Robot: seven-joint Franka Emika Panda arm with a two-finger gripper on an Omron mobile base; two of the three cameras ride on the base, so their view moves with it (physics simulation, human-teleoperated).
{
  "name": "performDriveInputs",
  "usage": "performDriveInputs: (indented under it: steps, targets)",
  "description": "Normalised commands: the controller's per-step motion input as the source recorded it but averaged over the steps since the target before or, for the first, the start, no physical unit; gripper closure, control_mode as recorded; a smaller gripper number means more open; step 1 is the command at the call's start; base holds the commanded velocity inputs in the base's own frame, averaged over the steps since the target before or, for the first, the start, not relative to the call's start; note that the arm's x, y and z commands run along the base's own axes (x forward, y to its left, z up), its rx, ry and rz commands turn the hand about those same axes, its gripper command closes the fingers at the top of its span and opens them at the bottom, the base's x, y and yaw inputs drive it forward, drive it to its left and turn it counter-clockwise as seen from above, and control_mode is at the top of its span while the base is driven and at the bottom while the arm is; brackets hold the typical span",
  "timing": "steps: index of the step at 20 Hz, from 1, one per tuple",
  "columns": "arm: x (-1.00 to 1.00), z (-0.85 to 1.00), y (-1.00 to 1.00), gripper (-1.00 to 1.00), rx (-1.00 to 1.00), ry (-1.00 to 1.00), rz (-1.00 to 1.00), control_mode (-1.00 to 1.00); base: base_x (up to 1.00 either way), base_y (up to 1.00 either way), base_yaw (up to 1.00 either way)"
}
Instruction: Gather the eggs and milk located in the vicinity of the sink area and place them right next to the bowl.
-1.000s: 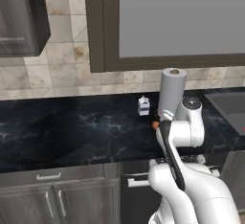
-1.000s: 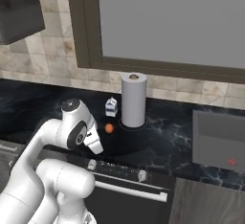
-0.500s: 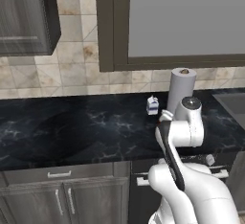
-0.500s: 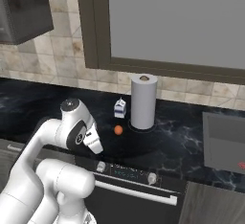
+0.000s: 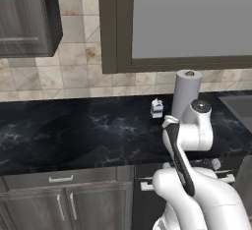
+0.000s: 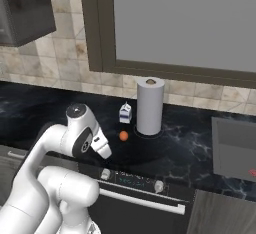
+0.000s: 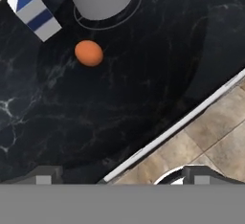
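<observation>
The orange-brown egg (image 7: 89, 53) lies on the black counter just in front of the milk (image 7: 33, 10), a small white carton with a blue label. Both also stand left of the paper-towel roll in the right base view, milk (image 6: 125, 113) behind egg (image 6: 123, 136). The milk (image 5: 156, 108) appears beside the arm in the left base view. My gripper (image 7: 122, 177) is open with nothing between its tips and hangs over the counter's front edge, some way short of the egg. The grey sink (image 6: 234, 148) lies far right. The bowl is out of view.
A tall white paper-towel roll (image 6: 150, 105) stands right next to the milk and egg. The counter's front edge (image 7: 172, 131) runs under the hand, with tan floor tiles beyond it. A dishwasher panel (image 6: 140, 185) and cabinet drawers (image 5: 61, 180) sit below the counter.
The whole picture has shifted slightly right in both base views, so the camera has moved left. The egg, milk and roll keep their places. The gripper stays open.
</observation>
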Motion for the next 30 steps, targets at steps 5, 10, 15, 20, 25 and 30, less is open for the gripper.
performDriveInputs:
  steps: [5,10,15,20,25,30]
  targets:
    - [0.0,0.14,-0.01,-1.0,-0.02,0.0,0.07,-1.0,0.0,0.0,0.0]
    - [0.0,0.29,0.0,-1.0,-0.12,0.0,0.0,-1.0,0.0,0.0,0.0]
    - [0.0,0.27,-0.02,-1.0,-0.13,0.0,0.0,-1.0,0.0,0.0,0.0]
    - [0.01,0.17,-0.1,-1.0,-0.05,0.0,0.0,-1.0,0.0,0.0,0.0]
    - [0.07,0.16,-0.15,-1.0,0.0,0.03,0.15,-1.0,0.0,0.0,0.0]
    - [0.05,0.04,-0.06,-1.0,0.0,0.13,0.3,-1.0,0.0,0.0,0.0]
